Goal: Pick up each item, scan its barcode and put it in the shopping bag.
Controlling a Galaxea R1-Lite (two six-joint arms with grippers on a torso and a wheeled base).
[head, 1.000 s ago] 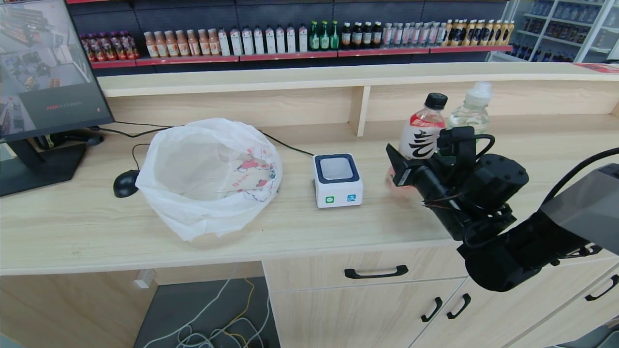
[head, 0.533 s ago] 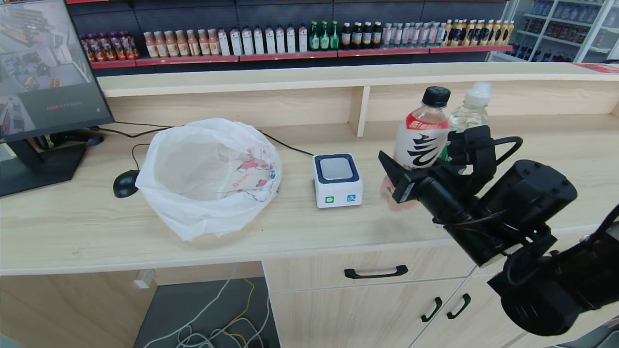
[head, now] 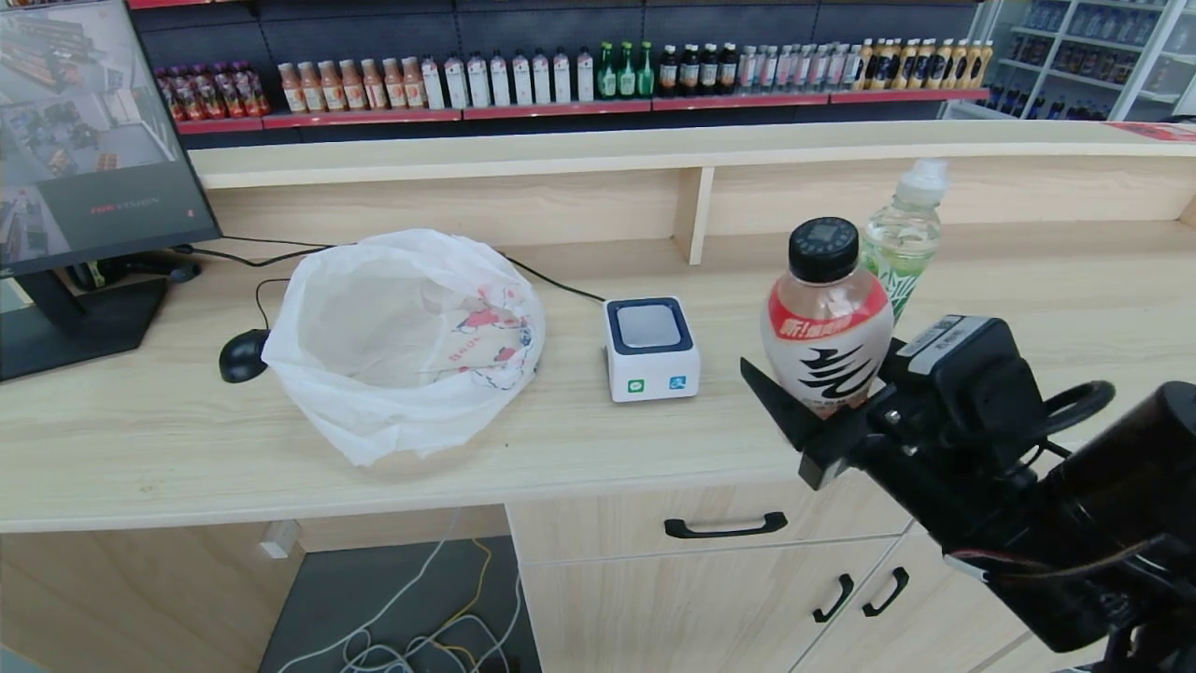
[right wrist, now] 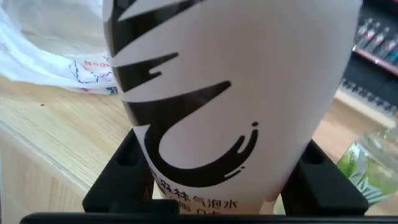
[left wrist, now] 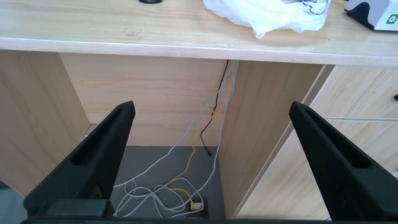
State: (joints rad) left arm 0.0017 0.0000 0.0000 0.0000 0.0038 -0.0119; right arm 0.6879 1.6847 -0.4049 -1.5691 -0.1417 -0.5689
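My right end effector (head: 830,416) is clamped on the lower part of the black-capped bottle (head: 827,322), with a dark finger (right wrist: 118,177) on either side of its white label. The bottle stands nearly upright in that grip: its long axis runs close to vertical, cap up, and the top of the cap tips a little toward my head camera. The red band and black brush mark also face that camera. It is held above the right of the worktop (head: 140,439), near the front edge. Its base is clear of the wood. Just behind it stands a clear bottle (head: 902,238) with a white cap and green label, also upright. To the left is the white scanner (head: 651,348), its window facing up. Farther left is the shopping bag (head: 406,336), mouth open, with a black mouse (head: 243,355) beside it. My left end effector (left wrist: 211,162) is in front of the worktop with its fingers spread wide, above loose cables (left wrist: 180,186) on the floor.
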